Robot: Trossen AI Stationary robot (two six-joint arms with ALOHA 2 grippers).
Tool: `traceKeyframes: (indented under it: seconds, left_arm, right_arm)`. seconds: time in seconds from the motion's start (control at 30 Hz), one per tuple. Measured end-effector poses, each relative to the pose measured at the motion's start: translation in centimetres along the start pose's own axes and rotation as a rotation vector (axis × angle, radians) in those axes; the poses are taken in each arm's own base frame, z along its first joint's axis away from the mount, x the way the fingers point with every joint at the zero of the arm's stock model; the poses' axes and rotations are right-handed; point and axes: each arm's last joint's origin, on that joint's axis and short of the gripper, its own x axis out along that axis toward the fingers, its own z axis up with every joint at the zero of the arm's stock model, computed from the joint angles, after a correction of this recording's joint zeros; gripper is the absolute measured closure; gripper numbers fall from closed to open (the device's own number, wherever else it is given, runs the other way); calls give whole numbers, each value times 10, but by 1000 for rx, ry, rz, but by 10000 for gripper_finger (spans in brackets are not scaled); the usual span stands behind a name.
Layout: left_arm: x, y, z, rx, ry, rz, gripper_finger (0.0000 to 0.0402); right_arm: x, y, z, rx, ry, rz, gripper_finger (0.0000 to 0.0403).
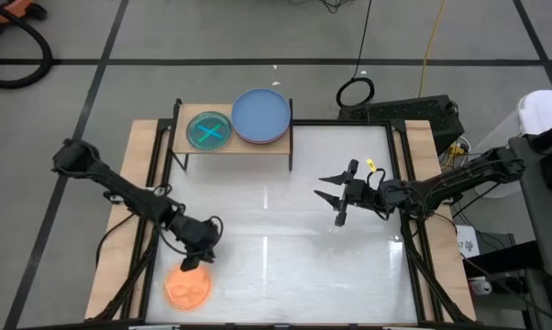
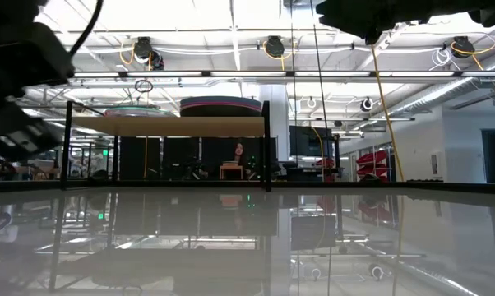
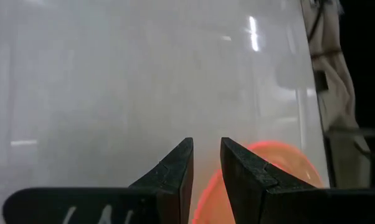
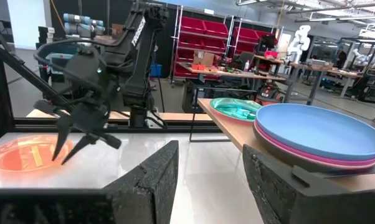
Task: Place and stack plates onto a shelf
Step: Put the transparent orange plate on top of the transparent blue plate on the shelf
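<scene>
Just below left tool (image 1: 195,264), orange plate (image 1: 186,288).

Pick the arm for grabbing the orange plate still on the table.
Left. Its tool hangs right over the orange plate at the table's near-left corner, jaws parted. The right tool sits empty mid-table on the right, far from that plate, nearer the shelf.

One shelf (image 1: 235,149), two arms and several stacked plates (image 1: 260,115)
</scene>
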Motion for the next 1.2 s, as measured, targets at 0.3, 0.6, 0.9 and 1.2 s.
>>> traceKeyframes:
  seconds: [0.3, 0.6, 0.9, 1.2]
  left_arm:
    - [5, -12, -17, 52, 113, -25, 316]
    - [4, -8, -28, 49, 197, 64, 316]
    - [3, -13, -17, 109, 151, 43, 316]
    - [-7, -25, 5, 247, 122, 120, 316]
  right_arm:
    - [0, 0, 0, -1, 2, 0, 243]
    - [0, 0, 0, -1, 2, 0, 243]
    - [0, 0, 0, -1, 2, 0, 243]
    - [1, -1, -1, 8, 4, -6, 243]
